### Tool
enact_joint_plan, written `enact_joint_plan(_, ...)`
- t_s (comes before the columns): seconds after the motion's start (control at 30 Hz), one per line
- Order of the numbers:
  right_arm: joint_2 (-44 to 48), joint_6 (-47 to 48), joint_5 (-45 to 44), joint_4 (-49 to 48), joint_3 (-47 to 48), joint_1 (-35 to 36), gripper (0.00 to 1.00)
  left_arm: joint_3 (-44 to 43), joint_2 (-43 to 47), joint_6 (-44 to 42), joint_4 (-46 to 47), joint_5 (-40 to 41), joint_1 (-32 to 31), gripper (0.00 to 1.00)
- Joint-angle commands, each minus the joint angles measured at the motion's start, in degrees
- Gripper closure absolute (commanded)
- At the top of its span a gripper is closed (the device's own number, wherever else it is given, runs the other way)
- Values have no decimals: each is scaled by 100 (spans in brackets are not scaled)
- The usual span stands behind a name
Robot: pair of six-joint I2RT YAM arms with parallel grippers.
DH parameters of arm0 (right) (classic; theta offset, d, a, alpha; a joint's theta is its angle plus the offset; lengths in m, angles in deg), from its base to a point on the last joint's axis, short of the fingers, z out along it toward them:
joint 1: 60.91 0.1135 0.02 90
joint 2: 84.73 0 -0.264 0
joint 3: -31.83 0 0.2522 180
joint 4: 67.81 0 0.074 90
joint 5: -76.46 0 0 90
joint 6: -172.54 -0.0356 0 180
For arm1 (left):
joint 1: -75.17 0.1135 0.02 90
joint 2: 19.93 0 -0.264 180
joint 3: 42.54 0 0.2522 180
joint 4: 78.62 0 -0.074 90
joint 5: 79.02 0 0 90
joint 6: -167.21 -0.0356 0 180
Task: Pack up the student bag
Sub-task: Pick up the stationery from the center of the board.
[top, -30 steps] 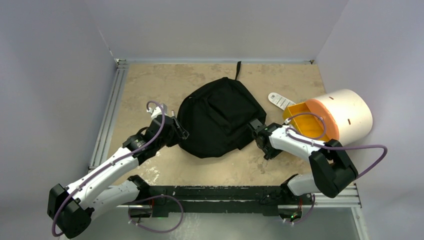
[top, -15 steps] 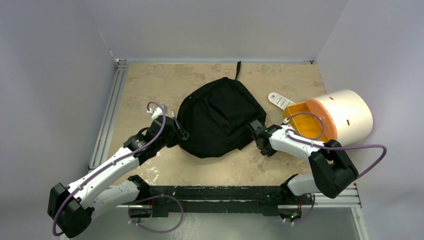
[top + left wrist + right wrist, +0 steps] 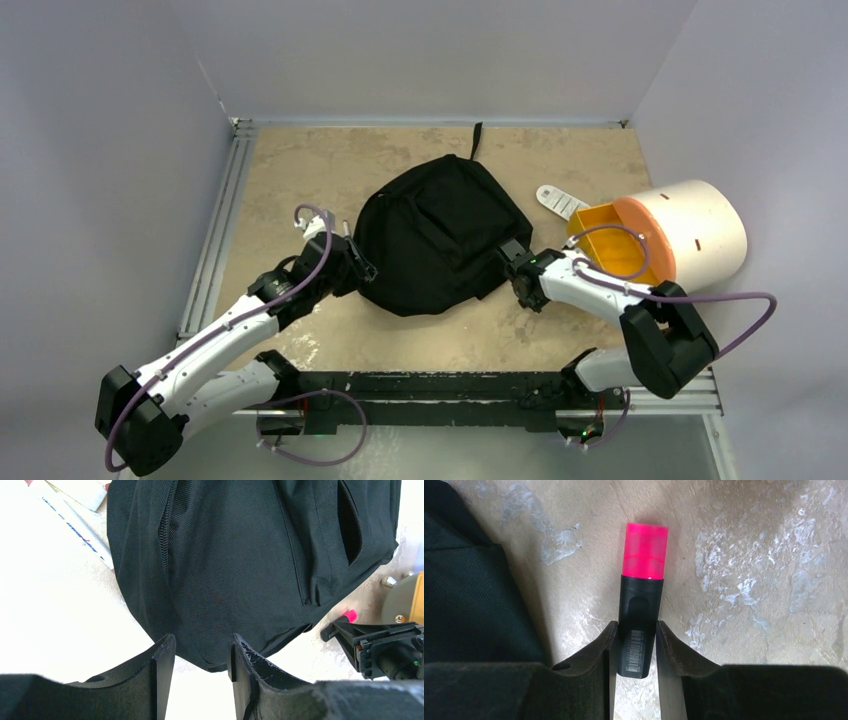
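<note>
Bag (image 3: 435, 235) sits mid-table (image 3: 300, 160). Marker (image 3: 640, 605) lies just right of it, long axis in line with the right gripper (image 3: 635, 625), pink cap outward. We judge the fingers pinch its black barrel, though contact is unclear. Left gripper (image 3: 200, 645) is spread and empty at the bag's left edge.

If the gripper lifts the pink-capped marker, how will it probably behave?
The marker looks like a short rigid plastic tube, so it should stay stiff and feel light. Its smooth body may slip in the right gripper. Its rounded shape could let it roll on the table if released.
</note>
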Motion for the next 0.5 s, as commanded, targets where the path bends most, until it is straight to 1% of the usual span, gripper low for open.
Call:
enact_joint_plan(0.0,353,-185,-191,648,392,-9,77,-68,115,7,105,28,27,58)
enact_joint_plan(0.1,636,-122,-401,925,677,-12,78,-113,148,-11,84,6,21,58)
enact_joint_plan(0.2,910,253,-379,868,872,-5,79,-150,182,-29,91,-47,27,58)
enact_joint_plan(0.33,1459,1164,-78,192,802,-2,86,-213,203,-44,108,-138,22,57)
enact_joint_plan(0.4,1800,1644,84,-220,714,-2,87,-274,220,-62,117,-220,27,56)
enact_joint_plan(0.47,2176,2341,367,-724,630,-5,86,-357,245,-93,153,-333,27,54)
